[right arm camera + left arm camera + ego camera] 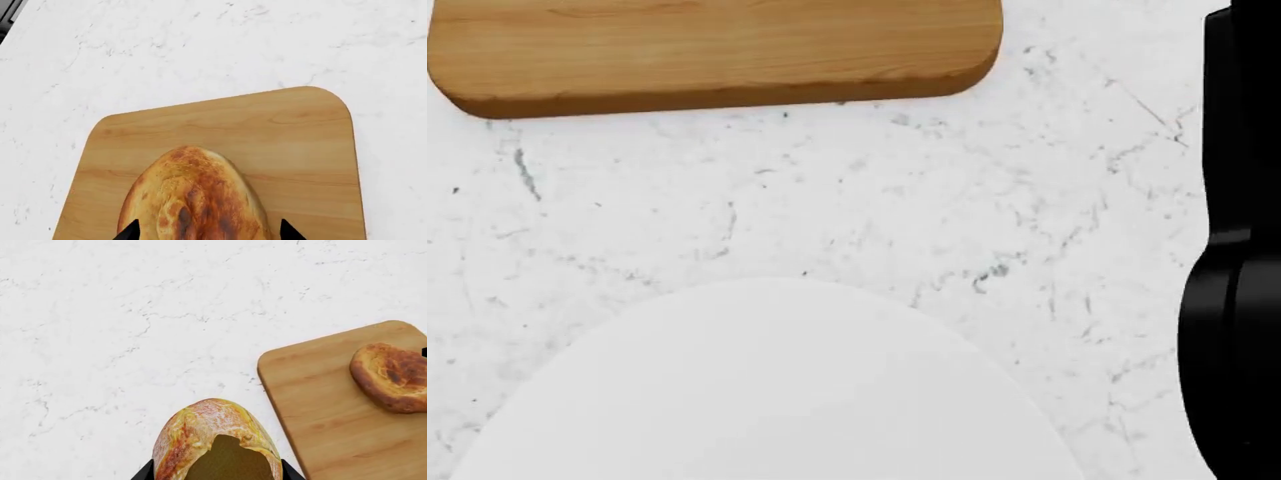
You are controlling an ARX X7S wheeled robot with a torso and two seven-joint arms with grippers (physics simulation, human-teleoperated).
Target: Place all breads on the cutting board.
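Fingers first: on the left gripper [217,475] only two dark tips show, one each side of a loaf [217,445], so they look clamped on it. This bread, yellow-gold w/ a torn darker patch facing the cam, hangs over bare white marble counter [100,340], near but not yet over the cutting board [320,405]. Same view shows a second loaf [393,377] over the board's far end, browner, toasted dark in spots.

Head cam next: not much help. Board's near edge runs along the top, a white round plate [774,390] fills the bottom, and a black arm section [1234,250] stands at the right edge. No bread in this view.

Over to the right gripper [208,230]: two black tips straddle the brown loaf, open around it by the look of it. Loaf sits on the board's middle.

Step in hand, as I read it: right arm is at set-down, left arm has the carry to finish. To do it well, keep the right fingers open and lift straight up so the loaf doesn't roll. Left arm should come across toward the free part of the board, staying clear of the other arm, w/ the loaf fully inside the rim before letting go. Risk: dropping at the edge.
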